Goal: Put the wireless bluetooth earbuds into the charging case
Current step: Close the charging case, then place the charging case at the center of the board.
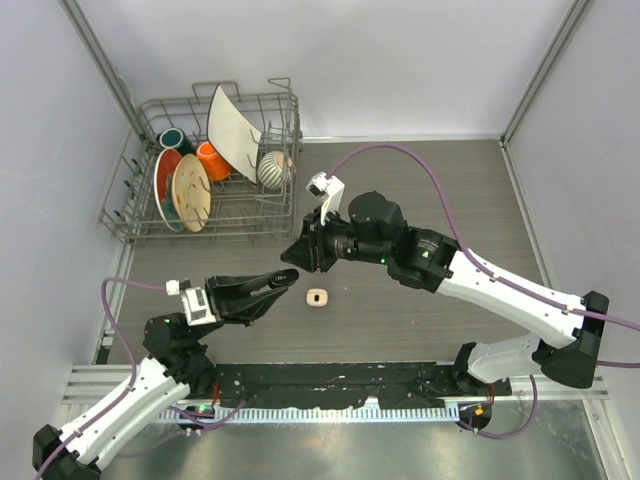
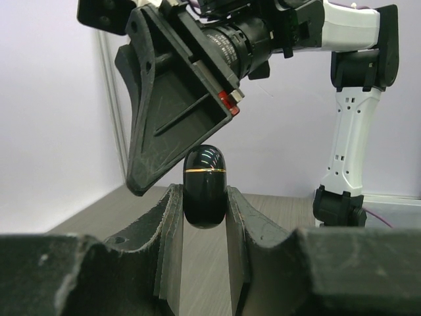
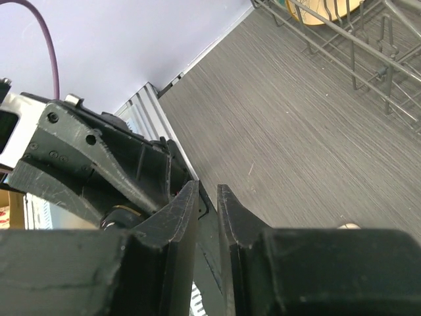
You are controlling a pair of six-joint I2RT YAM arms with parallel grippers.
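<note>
A case (image 1: 318, 297) lies on the table (image 1: 400, 330), dish rack (image 1: 290, 205) behind.

A robot lab cell: plain white walls (image 1: 400, 60), aluminium frame posts (image 1: 543, 68)

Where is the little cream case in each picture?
Top external: the small cream case lies on the table, just right of the left gripper tips.
Left wrist: not in it; the left gripper clamps a black case there.
Right wrist: a pale sliver at the lower right, probably it.
Shared landmark: the grey wood-grain table shows in all three views.
</note>
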